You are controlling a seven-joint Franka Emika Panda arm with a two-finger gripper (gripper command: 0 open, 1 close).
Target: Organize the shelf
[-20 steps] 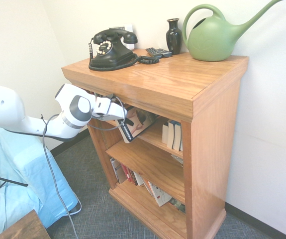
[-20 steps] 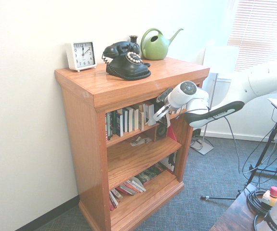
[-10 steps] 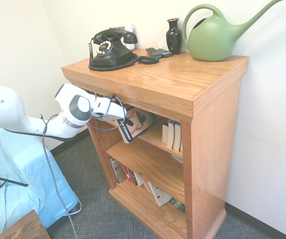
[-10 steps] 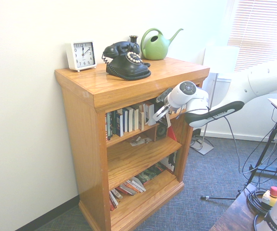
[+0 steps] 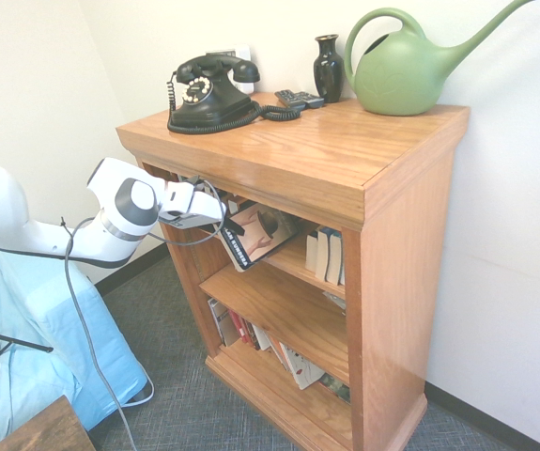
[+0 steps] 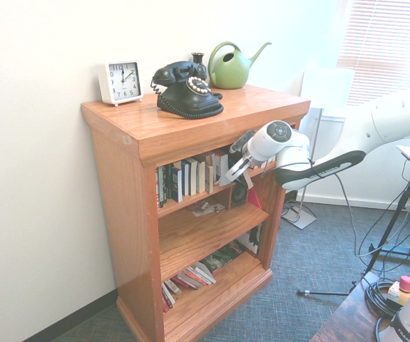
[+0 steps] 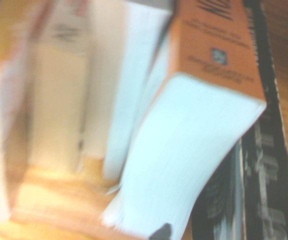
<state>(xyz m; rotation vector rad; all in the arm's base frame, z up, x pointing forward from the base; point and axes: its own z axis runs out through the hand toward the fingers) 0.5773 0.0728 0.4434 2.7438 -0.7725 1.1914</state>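
Our gripper [image 6: 227,173] sits at the shelf's [image 6: 190,128] top tier, jaws apart beside the leaning book [image 5: 255,235], propped against the other books, not yet upright.

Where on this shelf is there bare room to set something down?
The shelf's front top is bare from the telephone to the watering can. The middle tier is mostly open beside loose papers. The upper tier is crowded with books and the gripper.
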